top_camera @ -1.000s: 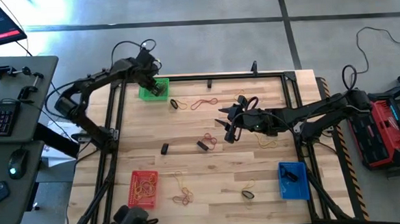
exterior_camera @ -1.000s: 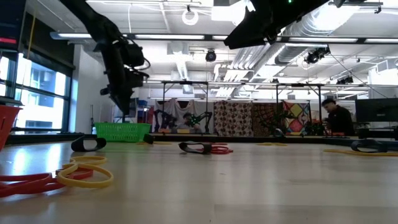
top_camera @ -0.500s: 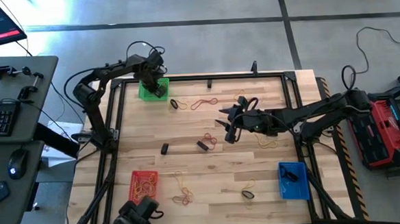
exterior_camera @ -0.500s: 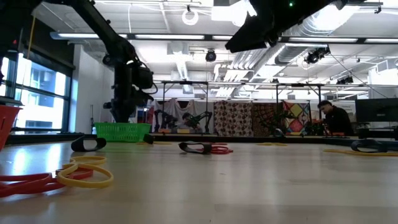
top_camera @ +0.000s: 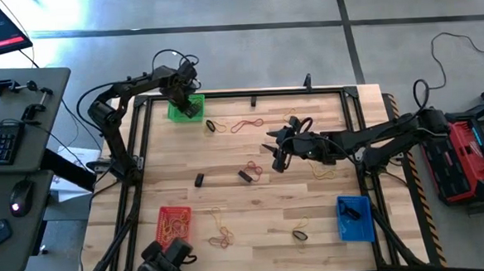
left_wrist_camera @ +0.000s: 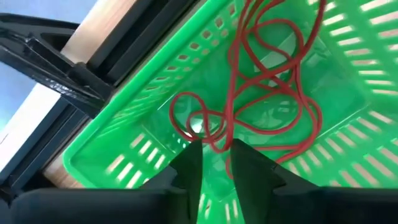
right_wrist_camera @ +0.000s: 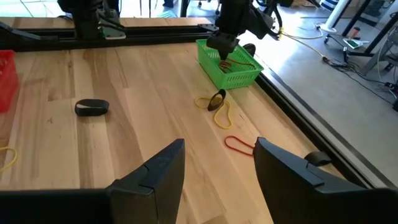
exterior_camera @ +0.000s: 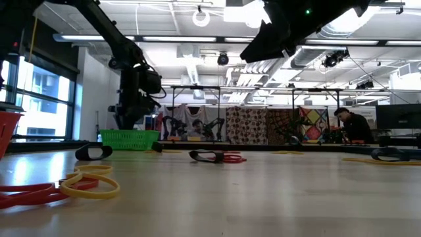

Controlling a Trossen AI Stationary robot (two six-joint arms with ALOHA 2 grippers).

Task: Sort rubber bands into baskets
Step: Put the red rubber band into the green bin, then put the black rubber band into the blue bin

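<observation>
On the desk (top_camera: 253, 193), loose bands (top_camera: 246, 124) are being left scattered between the red basket (top_camera: 174, 224) and blue basket (top_camera: 353, 217). The left tool (left_wrist_camera: 214, 163), already over the green basket (left_wrist_camera: 155, 130) a second ago, is being held nearly closed above red bands (left_wrist_camera: 261, 99), apparently just dropped. The right tool (right_wrist_camera: 214, 165) is being kept open mid-desk.

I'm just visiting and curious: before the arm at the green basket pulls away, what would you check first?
1. Left hand over the green basket: ok.
2. Red rubber band lies inside the basket: ok.
3. Left hand no longer shut on the band: ok.
4. Right hand open, above the table middle, apart from the left: ok.
5. Band free of the basket mesh: cannot tell.
</observation>
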